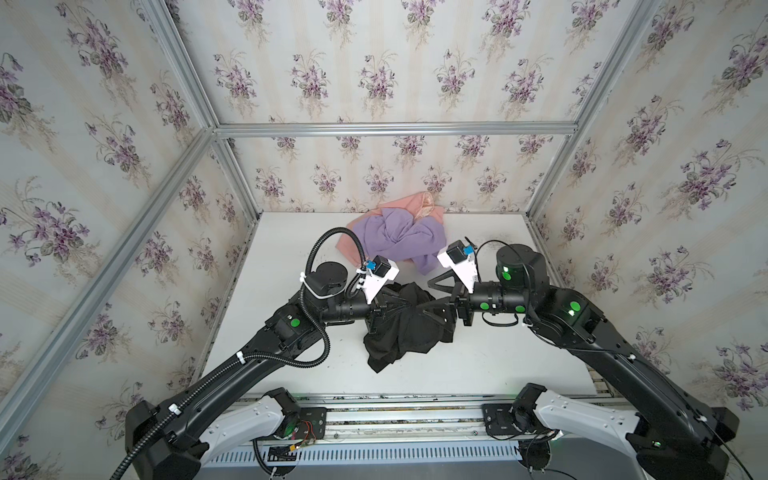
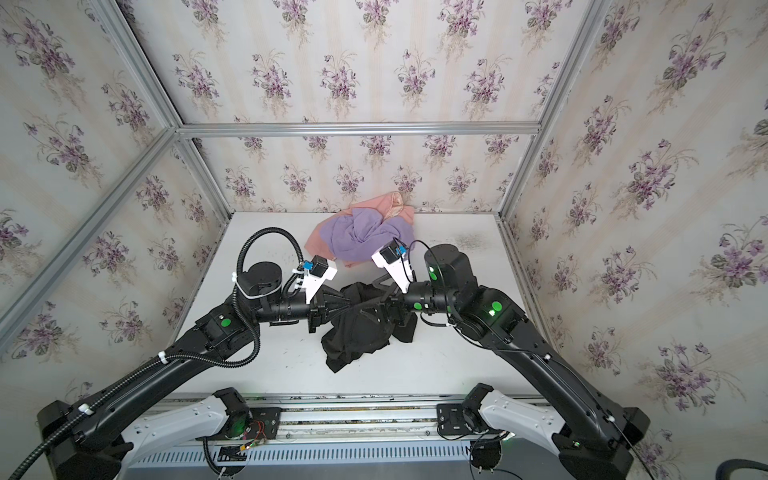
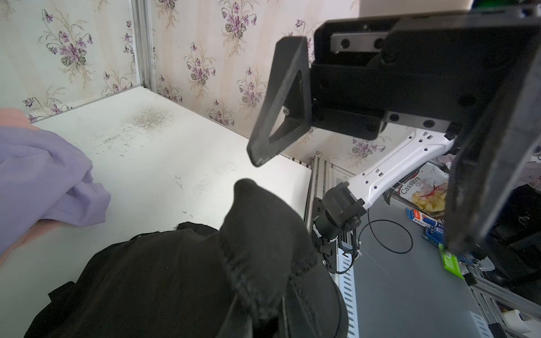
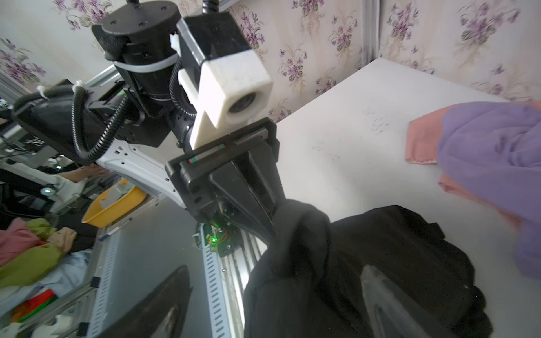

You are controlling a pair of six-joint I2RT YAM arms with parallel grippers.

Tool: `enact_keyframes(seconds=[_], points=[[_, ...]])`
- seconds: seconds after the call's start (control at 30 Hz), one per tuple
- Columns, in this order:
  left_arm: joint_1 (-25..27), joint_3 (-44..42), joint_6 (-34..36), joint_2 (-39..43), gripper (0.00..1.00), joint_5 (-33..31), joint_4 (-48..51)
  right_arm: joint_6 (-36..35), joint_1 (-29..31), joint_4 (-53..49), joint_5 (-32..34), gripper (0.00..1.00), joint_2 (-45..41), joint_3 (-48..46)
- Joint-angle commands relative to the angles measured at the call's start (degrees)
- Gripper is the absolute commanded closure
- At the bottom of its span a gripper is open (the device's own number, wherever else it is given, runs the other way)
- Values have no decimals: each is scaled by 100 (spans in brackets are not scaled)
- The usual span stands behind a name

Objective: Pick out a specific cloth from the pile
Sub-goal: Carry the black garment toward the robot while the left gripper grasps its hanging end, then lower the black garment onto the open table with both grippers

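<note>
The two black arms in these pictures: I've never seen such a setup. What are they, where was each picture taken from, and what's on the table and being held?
They are two robot arms, each ending in a two-fingered gripper. Two pictures look down from two overhead cameras. The other two come from small cameras on the arms' wrists, looking along the fingers. On the white table, a purple cloth lies on top of a pink cloth by the back wall. Apart from them, nearer the arms, is a black cloth. The left gripper is shut on a fold of it, holding that part up while the rest hangs toward the table. The right gripper is at the cloth's other side, jaws wide open, gripping nothing.
</note>
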State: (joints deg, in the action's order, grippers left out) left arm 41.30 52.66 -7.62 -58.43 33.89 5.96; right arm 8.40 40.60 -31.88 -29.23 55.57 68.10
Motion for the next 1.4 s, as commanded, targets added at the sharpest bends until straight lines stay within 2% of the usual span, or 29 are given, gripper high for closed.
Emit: enact_keyframes(seconds=[0.0,0.23,0.57,0.73,0.9,1.1,1.37], points=[[1,-11,49,-17,86,-74,-182,-208,0,215,667,3,-315,-331],[-1,-28,14,-287,87,-159,-174,63,-82,192,1619,0,-881,-1187],[62,-17,-221,-861,91,-208,-174,685,-219,591,3554,1,-1782,-2268],[84,-274,-240,-925,92,-245,-174,1044,-220,780,3529,3,-1790,-2516],[163,-564,-372,-893,92,-471,-174,1112,-219,811,3465,2,-1573,-2520],[190,-871,-641,-1135,93,-355,-174,1257,-225,1050,3325,3,-1350,-2499],[194,-879,-890,-1618,95,-988,-183,1519,-220,1339,3048,2,-1108,-2588]])
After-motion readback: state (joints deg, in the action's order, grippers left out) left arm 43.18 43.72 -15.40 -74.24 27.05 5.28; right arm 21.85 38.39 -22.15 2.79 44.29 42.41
